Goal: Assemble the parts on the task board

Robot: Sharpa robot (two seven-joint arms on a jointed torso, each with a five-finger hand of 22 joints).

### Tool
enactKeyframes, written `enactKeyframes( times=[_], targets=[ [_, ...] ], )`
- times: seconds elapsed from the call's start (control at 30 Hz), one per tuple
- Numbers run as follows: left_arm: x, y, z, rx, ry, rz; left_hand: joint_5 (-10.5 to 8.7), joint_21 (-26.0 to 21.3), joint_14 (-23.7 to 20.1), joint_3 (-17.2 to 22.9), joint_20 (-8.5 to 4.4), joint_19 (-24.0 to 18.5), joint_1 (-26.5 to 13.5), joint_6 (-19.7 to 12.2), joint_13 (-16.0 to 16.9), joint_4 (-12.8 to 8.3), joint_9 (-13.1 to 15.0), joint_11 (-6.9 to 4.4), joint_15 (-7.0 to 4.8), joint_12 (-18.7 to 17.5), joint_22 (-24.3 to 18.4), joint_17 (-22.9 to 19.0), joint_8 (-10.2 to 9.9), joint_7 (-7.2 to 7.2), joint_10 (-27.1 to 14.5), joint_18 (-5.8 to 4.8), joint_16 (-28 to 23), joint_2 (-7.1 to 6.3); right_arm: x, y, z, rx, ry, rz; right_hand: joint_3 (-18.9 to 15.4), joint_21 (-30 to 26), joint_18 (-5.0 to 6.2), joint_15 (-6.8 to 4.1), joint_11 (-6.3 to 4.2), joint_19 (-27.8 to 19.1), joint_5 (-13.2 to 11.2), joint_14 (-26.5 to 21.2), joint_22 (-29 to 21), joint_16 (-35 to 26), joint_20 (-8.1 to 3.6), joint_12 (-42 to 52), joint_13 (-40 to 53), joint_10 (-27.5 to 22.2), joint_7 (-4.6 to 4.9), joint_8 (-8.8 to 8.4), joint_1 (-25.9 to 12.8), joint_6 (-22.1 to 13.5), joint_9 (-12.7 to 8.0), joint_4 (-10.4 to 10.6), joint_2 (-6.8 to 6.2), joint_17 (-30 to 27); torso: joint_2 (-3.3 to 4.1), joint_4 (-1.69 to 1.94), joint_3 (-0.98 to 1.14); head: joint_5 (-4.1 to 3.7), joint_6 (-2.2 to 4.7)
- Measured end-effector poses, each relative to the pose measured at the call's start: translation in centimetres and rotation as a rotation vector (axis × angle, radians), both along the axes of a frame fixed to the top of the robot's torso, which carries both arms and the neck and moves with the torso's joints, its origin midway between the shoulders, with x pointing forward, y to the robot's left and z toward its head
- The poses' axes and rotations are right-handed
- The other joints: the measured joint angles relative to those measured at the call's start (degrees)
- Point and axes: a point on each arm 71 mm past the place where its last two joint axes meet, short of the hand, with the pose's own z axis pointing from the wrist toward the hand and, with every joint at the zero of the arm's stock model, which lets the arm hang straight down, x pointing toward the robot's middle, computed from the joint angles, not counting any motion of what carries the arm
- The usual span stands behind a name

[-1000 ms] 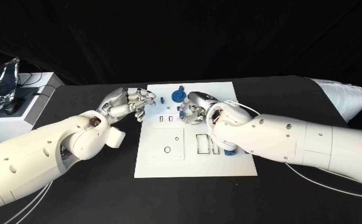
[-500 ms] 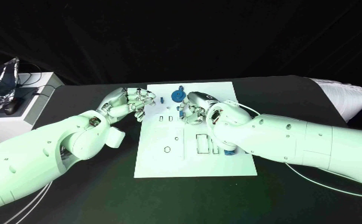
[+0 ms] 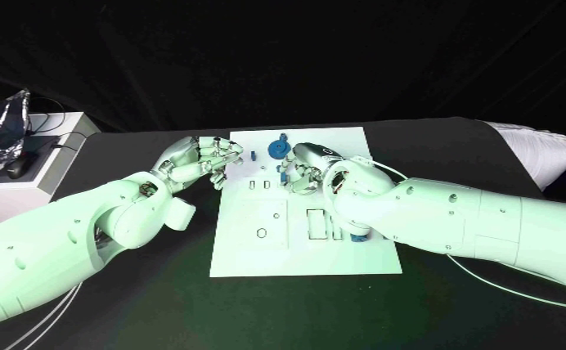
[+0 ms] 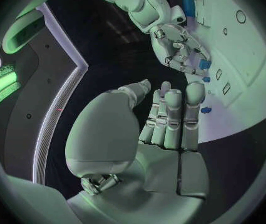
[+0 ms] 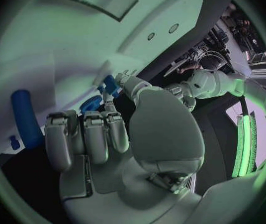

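Blue part (image 5: 111, 83) (half hidden) pinched by right hand (image 3: 309, 166).

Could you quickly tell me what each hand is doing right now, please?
Left hand: open, holding nothing, beside the board.
Right hand: pinching a small blue part over the board.

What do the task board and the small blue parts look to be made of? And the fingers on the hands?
Task board: looks like rigid white plastic or coated sheet, matt, with clean-cut slots and holes.
Blue parts, such as the round one: probably moulded or printed plastic, uniform colour, no gloss.
Left hand and right hand: fingers look metallic silver, with a soft sheen; cannot tell whether metal or painted plastic.
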Motion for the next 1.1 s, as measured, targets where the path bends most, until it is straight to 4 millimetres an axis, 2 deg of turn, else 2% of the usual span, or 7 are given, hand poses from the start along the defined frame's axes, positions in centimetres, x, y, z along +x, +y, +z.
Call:
enactKeyframes(
  times=[0.2,0.3,0.37,0.63,0.77,0.93,1.1],
  targets=[
    [0.0,0.0,0.0,0.0,0.001,0.0,0.0,0.0,0.0,0.0,0.0,0.0,0.0,0.0,0.0,0.0,0.0,0.0,0.0,0.0,0.0,0.0,0.0,0.0,0.0,0.0,0.0,0.0,-0.1,-0.2,0.1,0.011,-0.011,-0.005,-2.6,-0.3,0.0,0.85,0.88,0.0,-1.4,-0.1,0.0,0.0,0.62,-0.4,0.0,0.1,0.72,-1.57,-0.3,-3.0,-0.5,0.8,-0.3,0.0,0.0,-0.01,-0.01,-0.06,-0.03],
    [0.0,0.0,-0.1,0.003,0.003,0.0,0.0,-0.1,0.0,-0.2,0.04,0.0,-0.2,0.0,0.0,-0.2,-0.1,0.0,0.0,0.0,-0.5,-0.4,-0.2,0.0,0.0,0.0,0.0,-0.06,-0.2,-0.6,0.2,0.023,-0.021,-0.01,-17.5,-0.6,0.0,1.81,2.07,-0.1,-2.0,0.0,0.0,0.0,1.56,-0.8,0.0,0.1,1.69,-3.25,3.7,-7.5,-1.4,6.4,1.07,0.0,0.0,0.0,-0.01,-0.14,-0.03],
    [0.1,0.0,-0.1,0.01,0.006,0.0,0.0,-1.1,-0.4,-0.4,0.3,-1.2,-1.7,-0.9,-0.1,-0.1,-0.4,0.17,0.35,0.0,-2.2,-0.9,-1.3,0.15,-0.2,0.0,-0.4,-0.63,-0.3,-0.9,0.4,0.034,-0.03,-0.014,-24.6,-0.6,0.0,1.85,2.23,-0.1,-2.7,0.0,0.0,0.0,1.56,-0.8,0.0,0.2,1.9,-3.55,6.8,-9.7,-1.7,10.8,-0.01,0.0,0.0,-0.01,-0.01,-0.18,-0.02],
    [0.1,0.0,-0.3,0.049,0.015,-0.003,0.0,-1.5,1.1,-3.8,0.4,-1.6,-4.4,-1.8,1.9,0.8,-0.8,-0.2,-0.03,3.0,-2.5,2.6,-2.7,-0.22,1.7,0.0,2.4,-2.13,-0.6,-1.6,2.0,0.114,-0.083,-0.014,-28.3,-0.6,0.0,1.84,2.28,0.1,-3.3,0.0,0.0,0.0,1.74,-0.8,0.0,0.2,1.68,-3.11,4.2,-9.8,-1.7,11.7,-0.1,0.0,-0.12,-0.16,-0.02,-0.18,0.16],
    [0.1,0.0,-0.5,0.082,0.029,-0.001,0.0,0.5,4.2,-7.5,-0.19,0.3,-5.5,-1.5,8.1,2.2,1.1,-0.44,-0.25,12.0,0.2,8.1,-0.9,-0.3,1.1,0.0,7.4,-1.3,-0.3,-2.5,3.7,0.175,-0.118,-0.025,-27.5,-0.6,0.01,1.84,2.31,0.1,-3.7,0.0,0.0,0.0,1.74,-0.8,0.0,0.3,1.8,-1.2,1.5,-6.7,-0.9,11.4,1.99,0.0,-0.23,-0.2,-0.02,-0.15,0.37],
    [0.1,0.0,-1.0,0.146,0.068,0.011,0.02,5.5,9.8,-11.7,-0.94,5.1,-8.8,-2.1,18.9,7.6,5.3,-1.32,-1.17,28.6,7.4,18.1,5.4,-1.46,-1.3,-0.9,15.1,0.66,0.7,-4.6,5.5,0.262,-0.122,-0.07,-25.8,-0.6,0.0,1.65,1.51,0.1,-3.7,-0.1,0.0,0.0,1.72,-0.6,0.0,0.1,0.58,2.04,-0.7,-3.8,0.4,11.2,4.97,0.0,-0.55,-0.21,0.12,0.41,0.41],
    [0.4,-0.2,-1.1,0.232,0.11,0.029,0.02,11.2,14.1,-14.5,-1.88,11.1,-16.0,-1.8,29.2,8.7,7.9,-2.61,-2.27,40.6,17.0,24.9,11.0,-2.5,2.5,-2.23,21.2,3.31,1.9,-7.0,7.1,0.352,-0.095,-0.122,-24.4,-0.6,0.0,0.28,0.08,0.1,-0.8,-0.1,0.0,0.0,0.62,-0.1,0.0,0.1,-0.84,6.75,-0.4,-2.0,2.6,11.0,7.21,0.0,-1.16,-0.32,0.32,0.77,0.36]
  ],
)
